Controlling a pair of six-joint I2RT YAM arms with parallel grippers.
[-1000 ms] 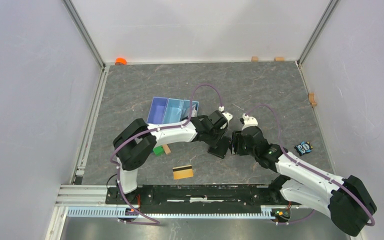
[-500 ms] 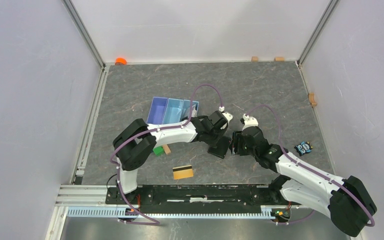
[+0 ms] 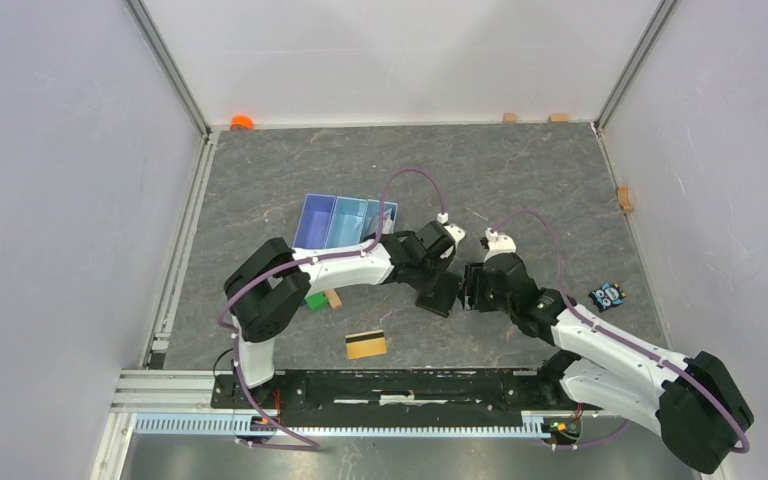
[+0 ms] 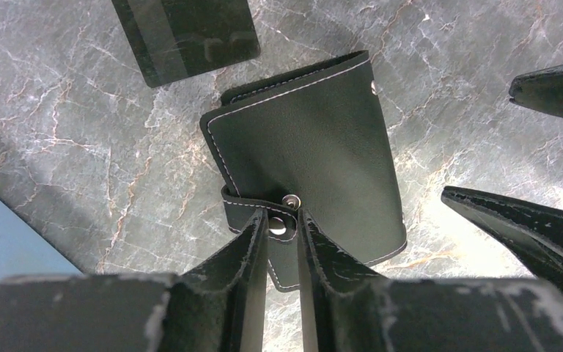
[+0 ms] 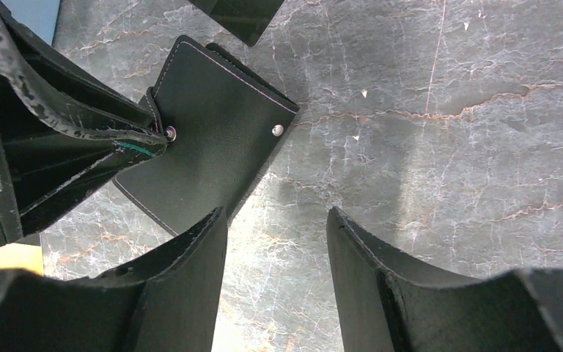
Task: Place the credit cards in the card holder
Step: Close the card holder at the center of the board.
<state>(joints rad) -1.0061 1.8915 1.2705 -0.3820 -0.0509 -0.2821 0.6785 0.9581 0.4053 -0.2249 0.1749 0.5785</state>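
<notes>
The card holder (image 4: 308,147), a closed black wallet, lies flat on the marbled table. My left gripper (image 4: 282,218) is shut on its snap tab (image 4: 277,229), with the fingertips at the metal snap. My right gripper (image 5: 277,213) stands open just right of the holder (image 5: 212,139), with bare table between its fingers. A plain black credit card (image 4: 187,33) lies just beyond the holder. A gold card with a dark stripe (image 3: 366,344) lies near the table's front edge. In the top view the left gripper is over the holder (image 3: 444,296) and the right one beside it.
A light blue three-compartment tray (image 3: 345,222) stands behind the left arm. A green brick (image 3: 315,300) and a small wooden block (image 3: 333,298) lie under that arm. A blue toy (image 3: 608,295) sits at the right. An orange object (image 3: 242,122) lies at the back left corner.
The left jaws have drawn in a little onto the snap tab. Neither arm has visibly moved.
</notes>
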